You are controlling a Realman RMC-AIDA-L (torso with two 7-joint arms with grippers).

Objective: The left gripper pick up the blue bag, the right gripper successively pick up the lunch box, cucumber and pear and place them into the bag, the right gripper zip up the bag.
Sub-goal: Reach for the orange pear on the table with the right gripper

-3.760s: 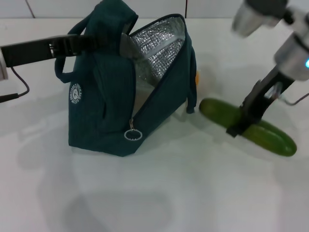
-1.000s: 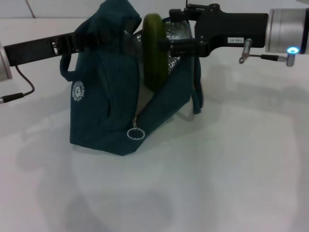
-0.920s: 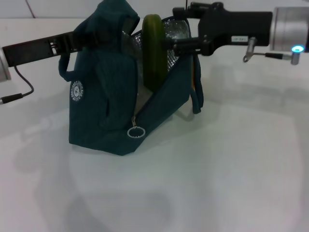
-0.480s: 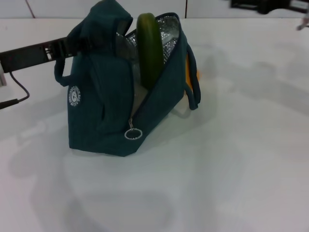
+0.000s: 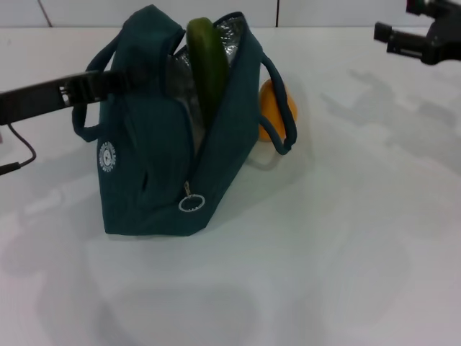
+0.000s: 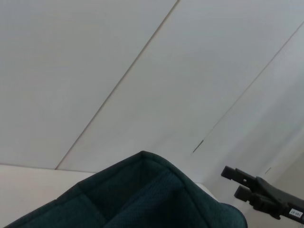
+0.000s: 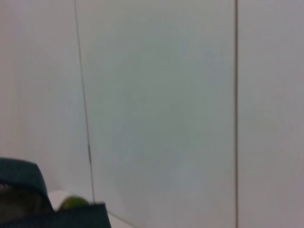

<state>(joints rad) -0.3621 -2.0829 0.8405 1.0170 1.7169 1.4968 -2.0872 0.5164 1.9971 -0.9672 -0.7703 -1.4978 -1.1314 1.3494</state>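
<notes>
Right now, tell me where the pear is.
In the head view the pear sits on the table just behind and to the right of the blue bag, partly hidden by the bag's handle, well left of the right gripper.

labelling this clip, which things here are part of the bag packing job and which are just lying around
Part of the job:
- blue bag, open, cucumber standing up out of it
- pear on the table behind the bag
- left gripper at the bag's handle
- right gripper, empty, raised off to the bag's right

Just lying about:
- black cable at the table's left edge
- nothing else loose shows
</notes>
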